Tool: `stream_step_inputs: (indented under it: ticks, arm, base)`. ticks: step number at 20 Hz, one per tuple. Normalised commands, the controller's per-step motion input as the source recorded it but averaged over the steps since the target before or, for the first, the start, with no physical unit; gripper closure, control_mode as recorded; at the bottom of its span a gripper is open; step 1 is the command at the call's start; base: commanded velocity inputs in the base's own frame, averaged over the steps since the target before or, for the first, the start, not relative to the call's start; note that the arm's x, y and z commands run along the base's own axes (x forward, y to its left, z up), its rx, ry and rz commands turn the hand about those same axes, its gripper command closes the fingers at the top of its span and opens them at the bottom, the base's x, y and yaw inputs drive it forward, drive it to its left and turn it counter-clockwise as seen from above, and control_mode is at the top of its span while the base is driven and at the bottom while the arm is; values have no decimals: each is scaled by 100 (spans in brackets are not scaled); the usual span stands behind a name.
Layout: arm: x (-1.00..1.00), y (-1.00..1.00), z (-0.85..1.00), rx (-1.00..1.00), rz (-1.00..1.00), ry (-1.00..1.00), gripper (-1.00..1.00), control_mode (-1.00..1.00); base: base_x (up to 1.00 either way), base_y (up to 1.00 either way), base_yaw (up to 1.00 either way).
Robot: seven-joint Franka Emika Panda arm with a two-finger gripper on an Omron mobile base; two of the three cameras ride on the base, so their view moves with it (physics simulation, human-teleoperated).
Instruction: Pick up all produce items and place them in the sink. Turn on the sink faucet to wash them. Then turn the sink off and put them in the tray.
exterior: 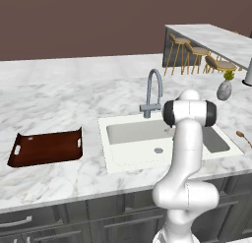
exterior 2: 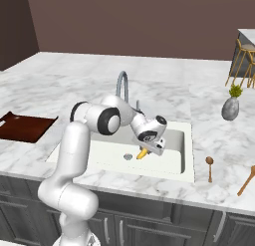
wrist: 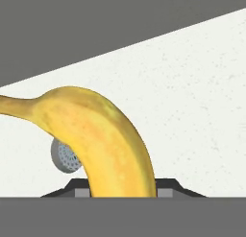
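My gripper (exterior 2: 148, 150) is shut on the produce item, a small curved yellow banana (exterior 2: 142, 154), and holds it low inside the white sink (exterior 2: 175, 140), close above the round metal drain (exterior 2: 128, 156). In the hand view the banana (wrist: 103, 140) rises between the dark fingertips (wrist: 169, 184), its stem pointing left, with the drain (wrist: 64, 157) just behind it. The grey gooseneck sink faucet (exterior 2: 122, 85) stands at the back rim; no water shows. In the left base view my arm covers the hand, and the sink (exterior: 129, 133), faucet (exterior: 154, 92) and empty brown tray (exterior: 47, 147) are seen. The tray (exterior 2: 25, 128) lies left of the sink.
A grey pineapple with a green crown stands on the marble counter to the sink's right. Two wooden spoons (exterior 2: 209, 166) (exterior 2: 247, 180) lie near the front edge. Bar stools (exterior: 197, 55) stand at the far counter.
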Motion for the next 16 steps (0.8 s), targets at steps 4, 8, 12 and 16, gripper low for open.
stream_step_inputs:
  ticks: [4, 8, 12, 16]
  arm:
    - [20, 0, -25, 0, 0, 0, 100, -100]
    - [19, 0, -27, 0, 0, 0, 100, -100]
    - [16, -1, -24, 0, 0, 0, 100, -100]
    - [15, -2, -22, 0, 0, 0, 100, -100]
  base:
    - [0, 0, 0]
    - [0, 0, 0]
    - [0, 0, 0]
    - [0, 0, 0]
